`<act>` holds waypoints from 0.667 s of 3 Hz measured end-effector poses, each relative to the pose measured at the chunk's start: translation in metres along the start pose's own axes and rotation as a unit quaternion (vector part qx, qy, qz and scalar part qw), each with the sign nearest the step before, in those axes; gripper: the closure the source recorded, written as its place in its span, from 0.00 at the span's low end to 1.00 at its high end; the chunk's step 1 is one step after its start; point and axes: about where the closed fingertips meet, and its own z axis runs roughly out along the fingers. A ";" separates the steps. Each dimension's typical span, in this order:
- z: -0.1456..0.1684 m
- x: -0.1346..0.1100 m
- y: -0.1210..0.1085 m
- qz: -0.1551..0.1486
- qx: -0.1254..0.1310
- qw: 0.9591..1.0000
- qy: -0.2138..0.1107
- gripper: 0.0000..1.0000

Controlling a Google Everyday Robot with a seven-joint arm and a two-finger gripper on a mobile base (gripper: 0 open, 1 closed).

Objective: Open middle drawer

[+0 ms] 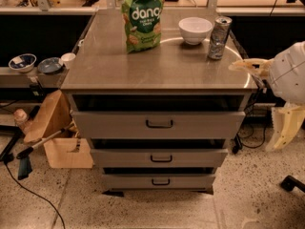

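The middle drawer (pixel 190 158) is the second of three grey fronts in the metal cabinet, with a small dark bar handle (pixel 161 158) at its centre. Its front stands about level with the fronts above and below. My gripper (pixel 252 108) is at the right side of the cabinet, beyond its right corner, about level with the top and the upper drawer. Its pale yellow fingers (pixel 245 66) are spread apart and hold nothing. It touches neither the drawer nor its handle.
On the cabinet top (pixel 157 70) stand a green snack bag (pixel 141 18), a white bowl (pixel 195 30) and a can (pixel 219 37). A wooden box (pixel 66 151) and a tool lie on the floor at left. Bowls (pixel 23 62) sit on a left shelf.
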 end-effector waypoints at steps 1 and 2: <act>0.000 0.000 0.000 0.001 0.000 1.000 0.001 0.00; 0.029 0.004 0.009 0.027 0.009 1.000 0.004 0.00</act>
